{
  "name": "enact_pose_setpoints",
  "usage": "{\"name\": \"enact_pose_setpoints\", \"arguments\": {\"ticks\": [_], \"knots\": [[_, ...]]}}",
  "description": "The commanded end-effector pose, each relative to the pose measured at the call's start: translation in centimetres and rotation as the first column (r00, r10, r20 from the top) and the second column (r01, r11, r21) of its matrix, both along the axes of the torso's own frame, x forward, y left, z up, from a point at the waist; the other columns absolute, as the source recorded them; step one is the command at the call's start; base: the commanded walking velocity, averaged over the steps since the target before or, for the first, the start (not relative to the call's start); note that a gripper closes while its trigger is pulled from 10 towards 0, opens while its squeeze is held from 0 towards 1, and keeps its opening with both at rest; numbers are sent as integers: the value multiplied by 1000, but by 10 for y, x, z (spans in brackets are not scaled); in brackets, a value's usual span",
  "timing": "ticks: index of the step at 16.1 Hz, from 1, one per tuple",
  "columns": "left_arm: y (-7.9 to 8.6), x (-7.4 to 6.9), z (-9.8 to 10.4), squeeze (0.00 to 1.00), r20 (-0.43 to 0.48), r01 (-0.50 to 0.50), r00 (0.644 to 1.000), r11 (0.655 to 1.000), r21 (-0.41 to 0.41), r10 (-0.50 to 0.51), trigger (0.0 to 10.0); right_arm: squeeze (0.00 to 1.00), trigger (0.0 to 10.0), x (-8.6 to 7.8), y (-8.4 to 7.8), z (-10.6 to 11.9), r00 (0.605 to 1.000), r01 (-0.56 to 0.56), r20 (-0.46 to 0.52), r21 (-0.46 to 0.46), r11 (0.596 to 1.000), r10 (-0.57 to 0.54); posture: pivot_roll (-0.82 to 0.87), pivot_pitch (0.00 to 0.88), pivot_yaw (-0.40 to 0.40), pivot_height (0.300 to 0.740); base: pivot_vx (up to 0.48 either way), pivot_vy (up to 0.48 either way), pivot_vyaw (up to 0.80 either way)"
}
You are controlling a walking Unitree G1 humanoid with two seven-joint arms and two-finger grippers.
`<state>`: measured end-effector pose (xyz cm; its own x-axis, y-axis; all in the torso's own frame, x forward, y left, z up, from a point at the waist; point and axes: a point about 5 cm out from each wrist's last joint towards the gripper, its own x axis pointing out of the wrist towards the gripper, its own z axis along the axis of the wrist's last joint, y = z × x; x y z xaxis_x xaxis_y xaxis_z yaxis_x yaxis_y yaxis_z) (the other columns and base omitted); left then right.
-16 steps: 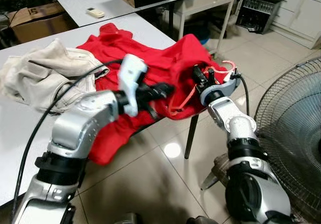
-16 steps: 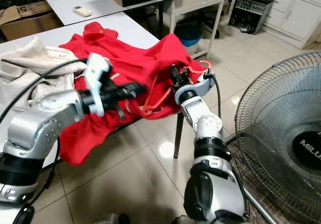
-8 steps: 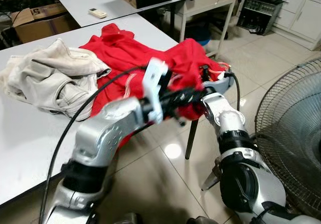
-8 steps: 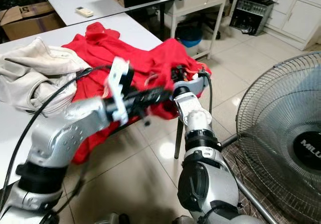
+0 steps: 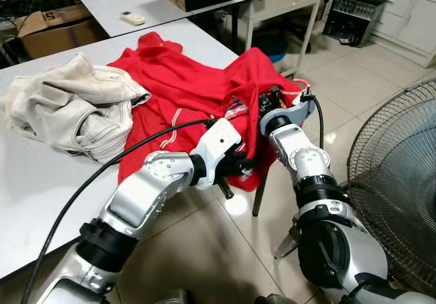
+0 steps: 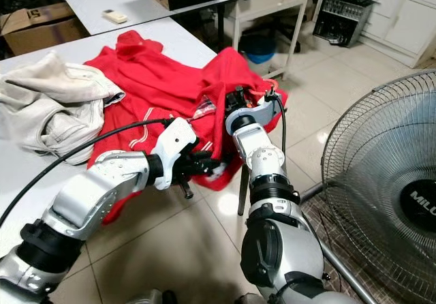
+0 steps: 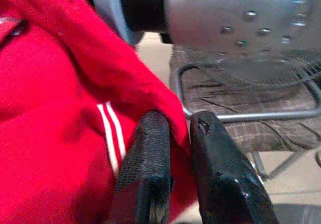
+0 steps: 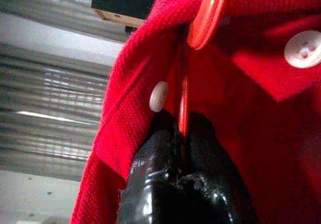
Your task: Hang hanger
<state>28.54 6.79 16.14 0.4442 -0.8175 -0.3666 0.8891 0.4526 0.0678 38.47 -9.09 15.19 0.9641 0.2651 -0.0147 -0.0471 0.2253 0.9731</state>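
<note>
Left gripper [image 7: 170, 148] pinches hem of red shirt [image 5: 177, 79] at worktop [image 5: 41, 174] edge. Right gripper [image 8: 183, 133] clamps red hanger [image 8: 208, 13] inside shirt collar.

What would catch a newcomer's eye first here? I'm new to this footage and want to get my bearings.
The bright red shirt stands out, spread over the white table and hanging off its edge, beside a crumpled beige garment. Both silver arms meet at that edge: the left pincer pinches the shirt's fabric, and the right pincer is shut on a thin red hanger at the buttoned collar. A large floor fan stands on the robot's right.
</note>
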Motion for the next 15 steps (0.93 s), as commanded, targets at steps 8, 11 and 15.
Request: {"name": "enact_pose_setpoints", "arguments": {"ticks": [8, 11, 15], "knots": [[33, -26, 21, 1000, -83, 127, 986, 976, -176, -144, 10000, 0, 10000, 2, -30, 18, 993, 50, 116, -107, 993, -37, -127, 9, 66, 740, 0, 0, 0], [86, 1, 29, 1000, -58, -276, 961, 907, -319, 271, 10000, 0, 10000, -14, -51, 33, 969, 47, 246, -165, 985, -5, -126, 22, 64, 740, 0, 0, 267], [130, 5, 3, 0, -69, -633, 759, 711, -307, 647, 10000, 0, 10000, -34, -83, 74, 921, 141, 388, -227, 964, -44, -143, 37, 77, 740, 0, 0, 800]]}}
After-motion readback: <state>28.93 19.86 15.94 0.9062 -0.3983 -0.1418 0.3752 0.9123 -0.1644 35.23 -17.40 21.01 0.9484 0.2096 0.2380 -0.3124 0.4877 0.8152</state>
